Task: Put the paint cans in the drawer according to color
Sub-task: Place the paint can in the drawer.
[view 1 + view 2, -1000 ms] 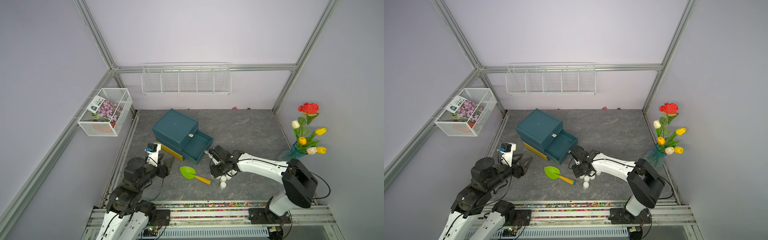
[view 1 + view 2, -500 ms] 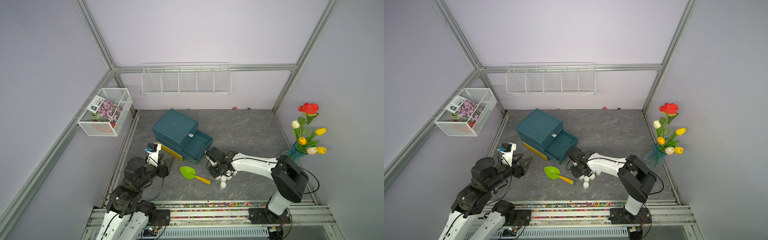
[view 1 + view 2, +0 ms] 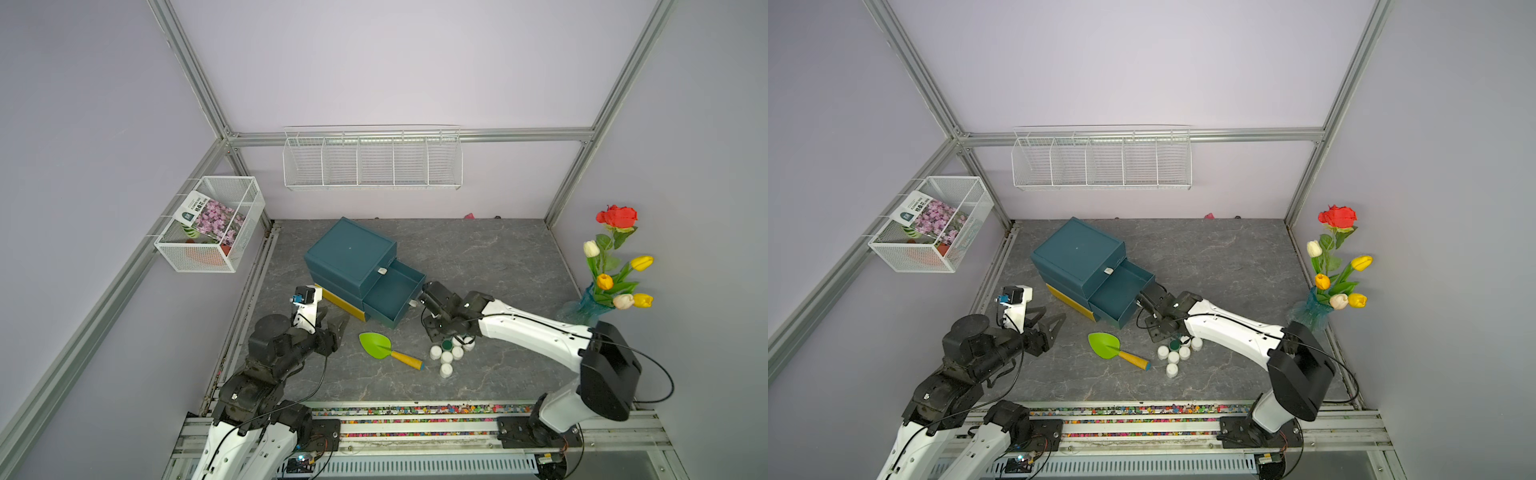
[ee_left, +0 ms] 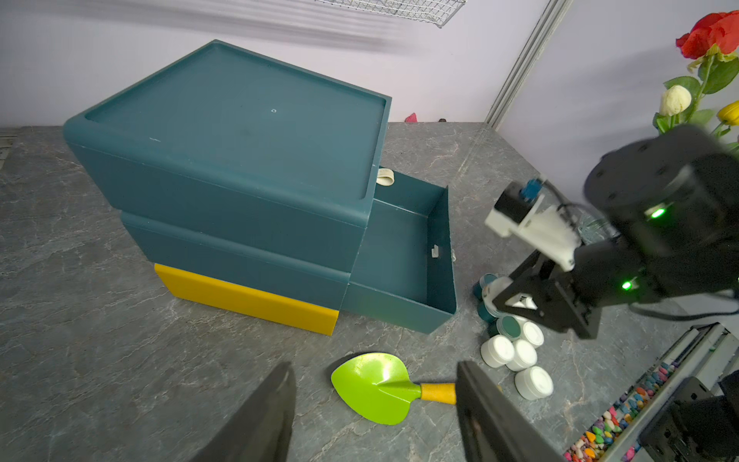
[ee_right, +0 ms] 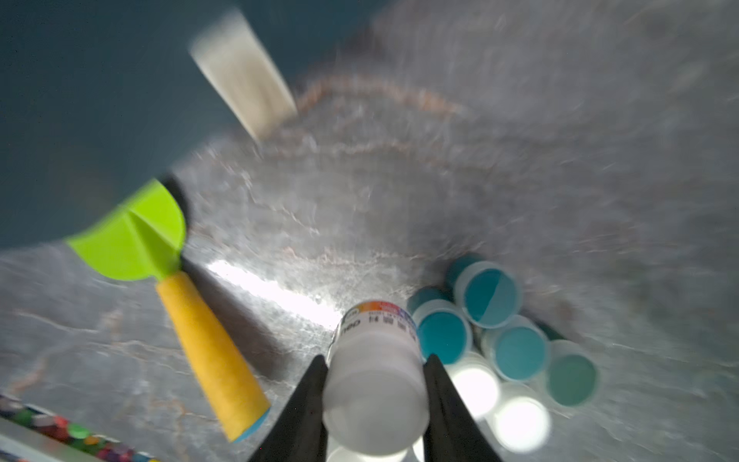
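Observation:
A teal drawer cabinet (image 3: 349,253) stands mid-table with its middle drawer (image 3: 392,291) pulled open and a yellow drawer front (image 3: 340,301) below it. Several small paint cans (image 3: 446,356) with white lids cluster beside the open drawer; in the right wrist view some of these cans (image 5: 504,316) show teal and blue faces. My right gripper (image 5: 376,384) is shut on one white-lidded paint can (image 5: 376,376) just above the cluster; its paint colour is hidden. My left gripper (image 4: 375,368) hangs open to the left of the green shovel (image 4: 376,386), holding nothing.
The green shovel (image 3: 376,344) with a yellow handle lies between the two arms. A vase of flowers (image 3: 590,307) stands at the right wall. Wire baskets (image 3: 372,158) hang on the back and left walls. A strip of coloured beads (image 3: 415,409) runs along the front rail.
My right gripper has shut on a paint can at the cluster, and its wrist view is now blurred by motion. The left arm has not moved.

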`<state>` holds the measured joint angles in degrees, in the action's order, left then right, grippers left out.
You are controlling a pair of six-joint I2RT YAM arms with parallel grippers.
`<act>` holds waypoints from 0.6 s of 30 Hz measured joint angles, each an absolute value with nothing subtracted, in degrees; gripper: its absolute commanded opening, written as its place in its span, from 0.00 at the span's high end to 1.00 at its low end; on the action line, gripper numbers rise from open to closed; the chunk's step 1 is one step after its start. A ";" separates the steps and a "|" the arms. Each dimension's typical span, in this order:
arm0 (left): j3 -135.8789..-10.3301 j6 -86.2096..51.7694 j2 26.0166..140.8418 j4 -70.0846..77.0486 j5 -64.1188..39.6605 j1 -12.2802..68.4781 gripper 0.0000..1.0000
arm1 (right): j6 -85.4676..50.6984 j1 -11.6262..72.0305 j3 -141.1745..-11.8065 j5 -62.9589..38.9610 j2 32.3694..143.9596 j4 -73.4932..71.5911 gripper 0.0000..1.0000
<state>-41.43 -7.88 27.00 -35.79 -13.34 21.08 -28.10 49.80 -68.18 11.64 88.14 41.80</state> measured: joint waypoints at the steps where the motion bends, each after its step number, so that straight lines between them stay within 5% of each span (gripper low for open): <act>1: -41.43 -7.88 27.00 -35.79 -13.34 21.08 0.33 | -28.23 49.74 -69.89 12.23 87.22 42.22 0.89; 7: -41.41 -7.88 27.00 -35.79 -13.34 21.08 0.33 | -27.81 49.45 -84.03 10.35 88.33 44.58 0.90; 18: -41.34 -7.88 26.98 -35.79 -13.32 21.08 0.33 | -28.40 50.09 -98.87 0.62 107.02 45.74 0.90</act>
<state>-41.34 -7.88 26.98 -35.79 -13.32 21.08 -28.40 50.09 -98.87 0.62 107.02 45.74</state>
